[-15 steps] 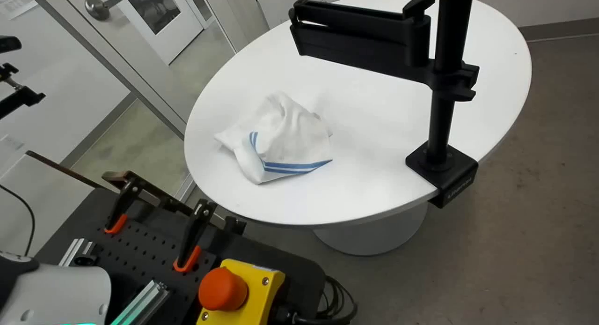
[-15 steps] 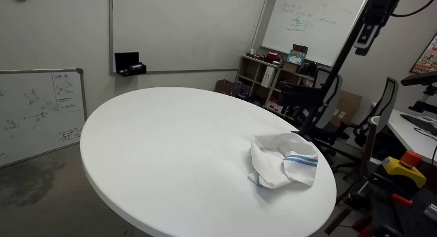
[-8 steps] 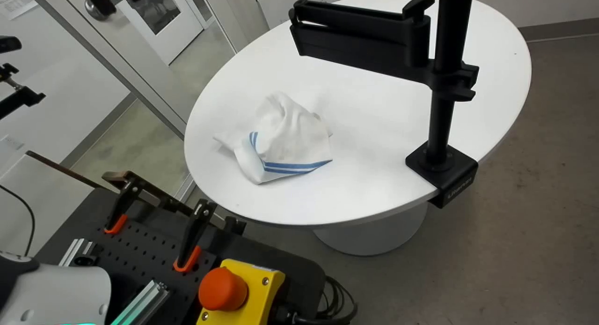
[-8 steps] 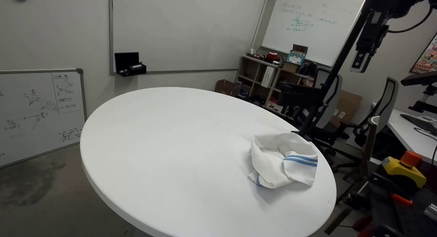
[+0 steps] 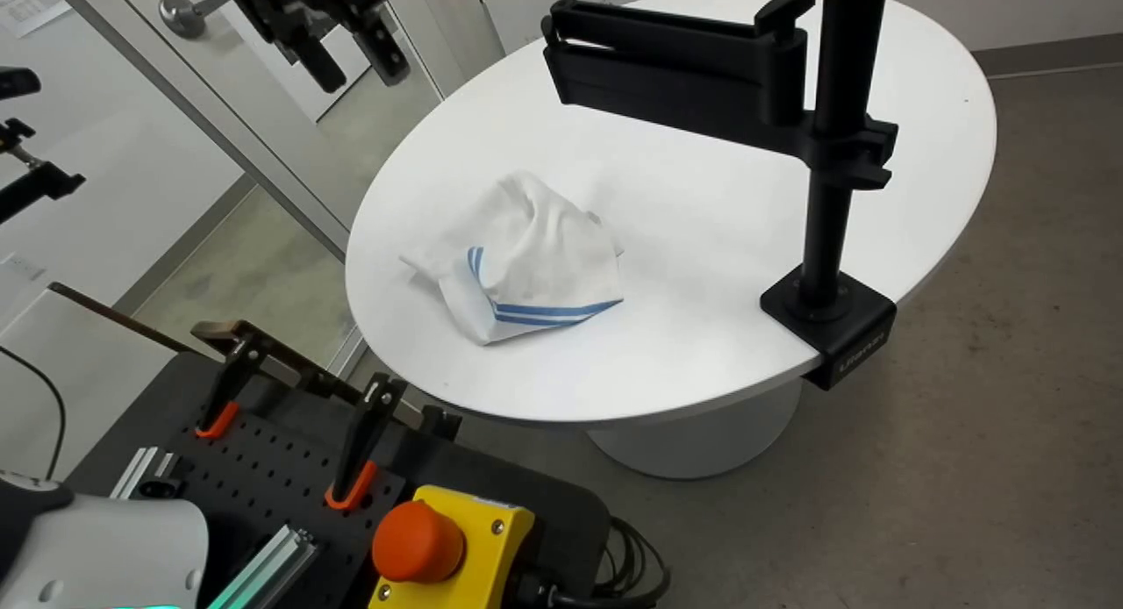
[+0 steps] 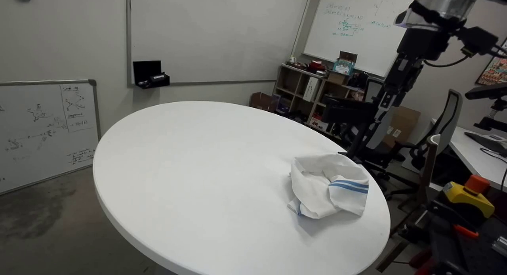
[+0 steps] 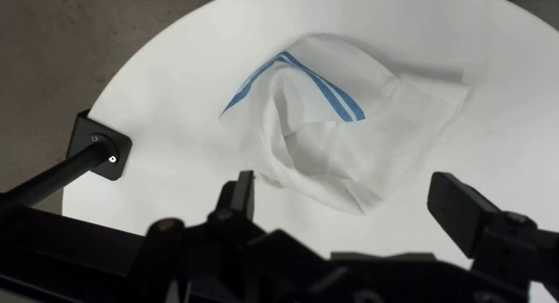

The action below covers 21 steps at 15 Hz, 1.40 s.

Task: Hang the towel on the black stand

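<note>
The white towel with blue stripes lies crumpled on the round table in both exterior views. It also fills the middle of the wrist view. The black stand is clamped at the table edge with its flat arm high over the table. It also shows in an exterior view and at the left of the wrist view. My gripper is open and empty, in the air above the table's level and apart from the towel. It also shows in an exterior view and the wrist view.
The white round table carries the towel and the stand. A dark bench with clamps and a yellow box with a red button stand beside it. Chairs and a shelf are behind.
My gripper has come down into view at the upper left of an exterior view. In both exterior views it has moved downward and closer to the table. Towel and stand have stayed put.
</note>
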{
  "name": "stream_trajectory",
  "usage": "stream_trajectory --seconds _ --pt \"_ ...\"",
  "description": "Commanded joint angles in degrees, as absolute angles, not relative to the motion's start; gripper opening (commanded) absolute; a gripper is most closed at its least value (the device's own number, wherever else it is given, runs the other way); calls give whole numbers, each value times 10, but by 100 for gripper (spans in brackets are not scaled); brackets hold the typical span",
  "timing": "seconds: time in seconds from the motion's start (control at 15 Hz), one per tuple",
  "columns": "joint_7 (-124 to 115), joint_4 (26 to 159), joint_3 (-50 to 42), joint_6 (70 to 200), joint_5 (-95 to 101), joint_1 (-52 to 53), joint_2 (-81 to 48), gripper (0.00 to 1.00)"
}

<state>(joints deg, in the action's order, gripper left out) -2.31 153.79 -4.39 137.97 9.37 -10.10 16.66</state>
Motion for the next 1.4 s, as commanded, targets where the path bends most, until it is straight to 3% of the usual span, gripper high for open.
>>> stream_trajectory --seconds 0.0,0.67,1.33 --pt "-40 1537 -56 1450 113 -116 105 100" --pt "-69 1491 -93 1530 239 -120 -67 100" --pt "-194 1413 -167 1590 383 -34 -213 100"
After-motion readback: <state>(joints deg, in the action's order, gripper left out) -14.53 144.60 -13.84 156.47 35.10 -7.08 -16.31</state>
